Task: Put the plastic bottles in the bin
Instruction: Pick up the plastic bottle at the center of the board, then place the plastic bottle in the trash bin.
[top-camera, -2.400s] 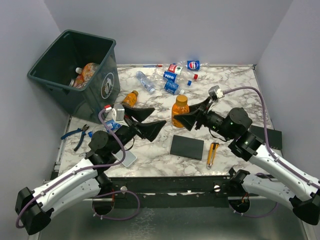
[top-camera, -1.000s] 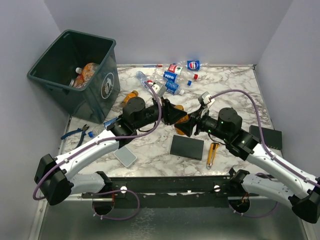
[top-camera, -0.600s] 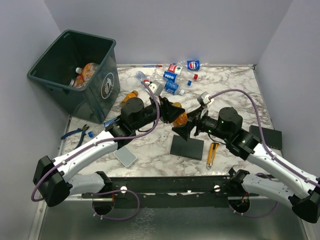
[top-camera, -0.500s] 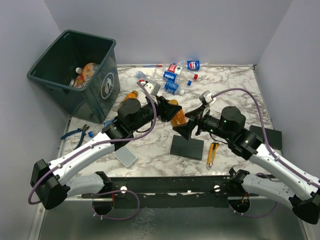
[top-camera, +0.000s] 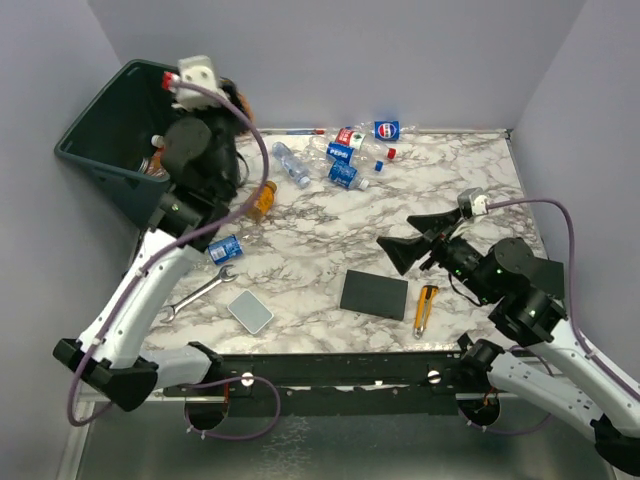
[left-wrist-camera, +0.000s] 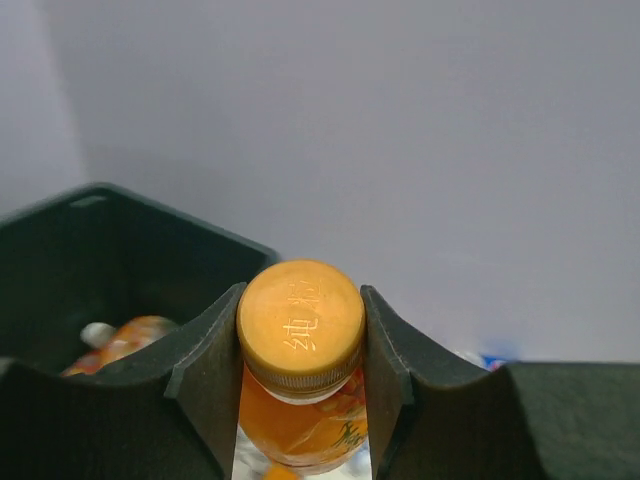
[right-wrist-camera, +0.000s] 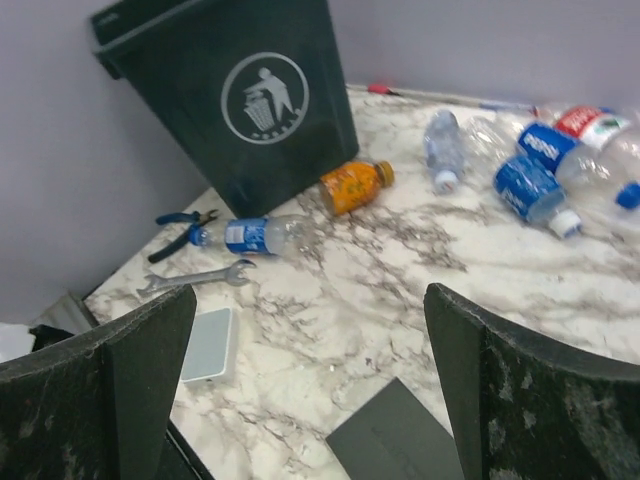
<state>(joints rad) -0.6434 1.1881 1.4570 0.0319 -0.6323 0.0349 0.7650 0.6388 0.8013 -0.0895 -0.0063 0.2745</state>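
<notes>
My left end effector (left-wrist-camera: 301, 335) squeezes an orange bottle (left-wrist-camera: 300, 425) up by the bin (left-wrist-camera: 130, 235); my right end effector (right-wrist-camera: 310, 300) is wide open and empty.

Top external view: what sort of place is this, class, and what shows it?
Probably a robot test cell, not a home: bare grey walls box in a marble-patterned table, with plastic bottles strewn near a bin.

High overhead view, close wrist views, all sharing the bin (top-camera: 112, 118)
</notes>
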